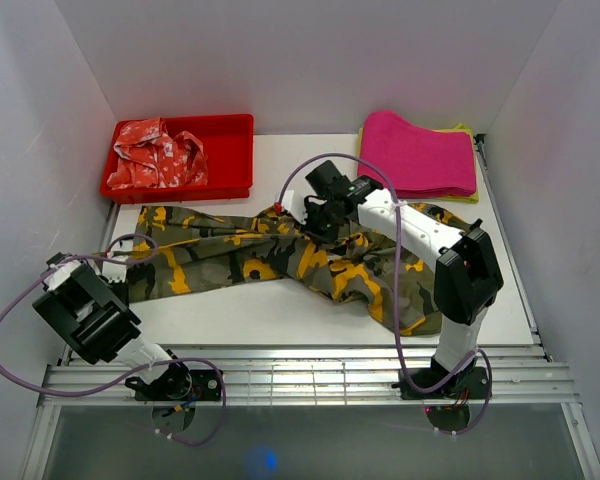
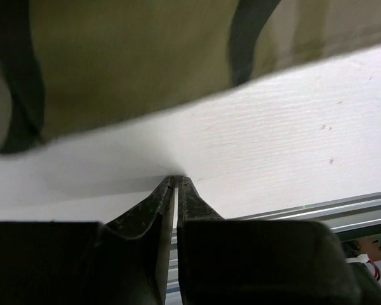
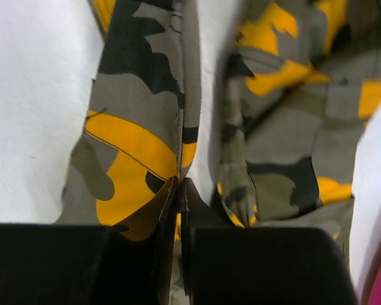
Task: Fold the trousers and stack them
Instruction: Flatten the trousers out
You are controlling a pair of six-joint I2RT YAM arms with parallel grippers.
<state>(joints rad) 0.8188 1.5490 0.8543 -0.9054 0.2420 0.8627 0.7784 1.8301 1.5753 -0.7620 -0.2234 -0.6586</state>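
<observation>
- We found the trousers point(image 1: 280, 262) lying unfolded across the middle of the table point(image 1: 250, 315); one long stretch reached the left end of the table, another ran toward lower right; the cloth was rumpled where the two met.
- The right gripper point(image 3: 180, 184) stood over that meeting point at frame centre; its jaws were pressed together, and in the wrist view a yellow-and-olive edge of cloth ran straight into the tips; we judged it pinched on that edge, presumably so the edge could be carried over for a fold.
- The left gripper point(image 2: 176, 181) sat low at the trousers' left end; its jaws were drawn to a thin slit with nothing between them, tips against bare white table just short of the hem; we judged it placed there to take or pin the hem, but it had no hold.
- No fold was made and no stacking begun; we rated the task as early.
- The red tray point(image 1: 235, 150) at upper left held a red-and-white garment point(image 1: 155, 155); a pink cloth point(image 1: 420, 155) lay folded at upper right, close to the trousers' far edge; we judged neither to be part of the job.
- Risk noted: one pinch on a single edge may drag the cloth rather than fold it.
</observation>
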